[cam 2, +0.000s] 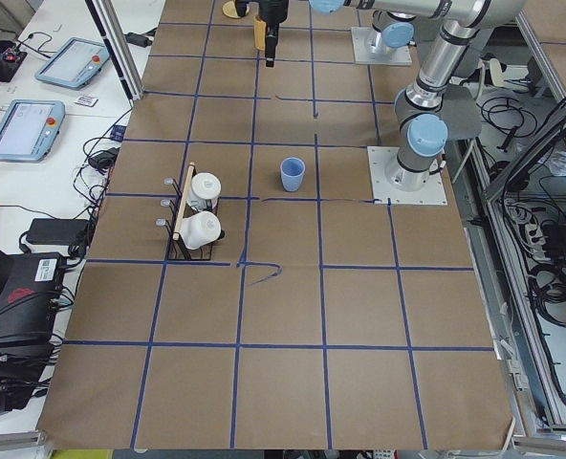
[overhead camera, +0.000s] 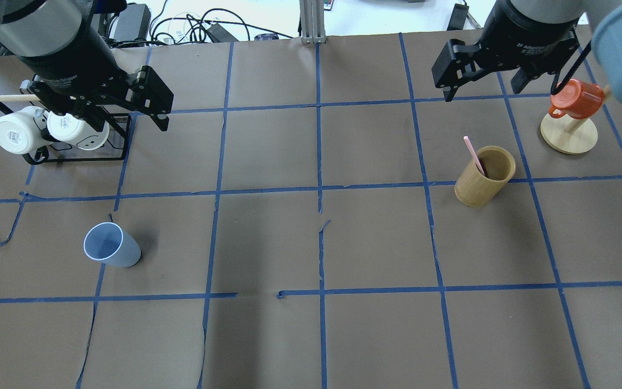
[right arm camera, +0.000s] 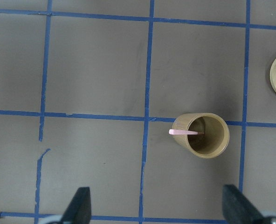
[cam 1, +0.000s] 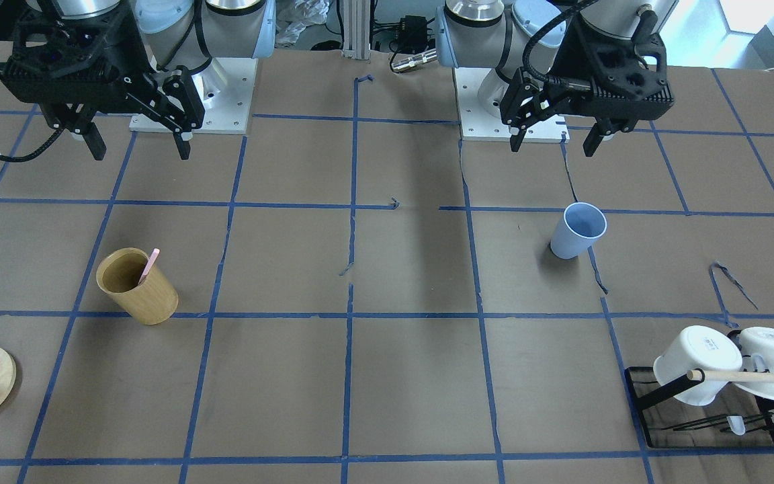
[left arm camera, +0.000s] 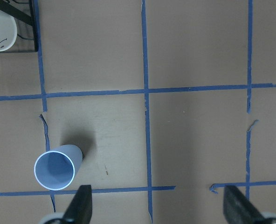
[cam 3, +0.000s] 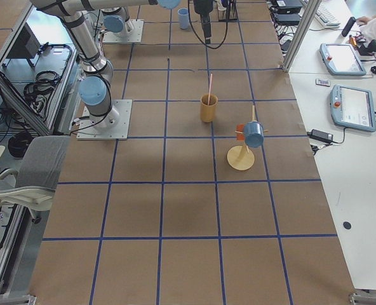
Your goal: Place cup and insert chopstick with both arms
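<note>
The light blue cup (cam 1: 578, 230) stands upright and empty on the table on my left side; it also shows in the overhead view (overhead camera: 111, 246) and the left wrist view (left arm camera: 58, 167). The pink chopstick (cam 1: 149, 265) leans inside the tan wooden holder (cam 1: 137, 286) on my right side, also in the overhead view (overhead camera: 473, 154) and the right wrist view (right arm camera: 182, 132). My left gripper (cam 1: 553, 146) is open and empty, high above the table, behind the cup (left arm camera: 159, 207). My right gripper (cam 1: 140, 153) is open and empty, high above and behind the holder (right arm camera: 159, 210).
A black rack (cam 1: 639, 403) with two white mugs and a long wooden rod stands at my far left (overhead camera: 122, 135). An orange mug (overhead camera: 575, 97) hangs on a round wooden stand (overhead camera: 570, 138) at my far right. Blue tape lines grid the brown table.
</note>
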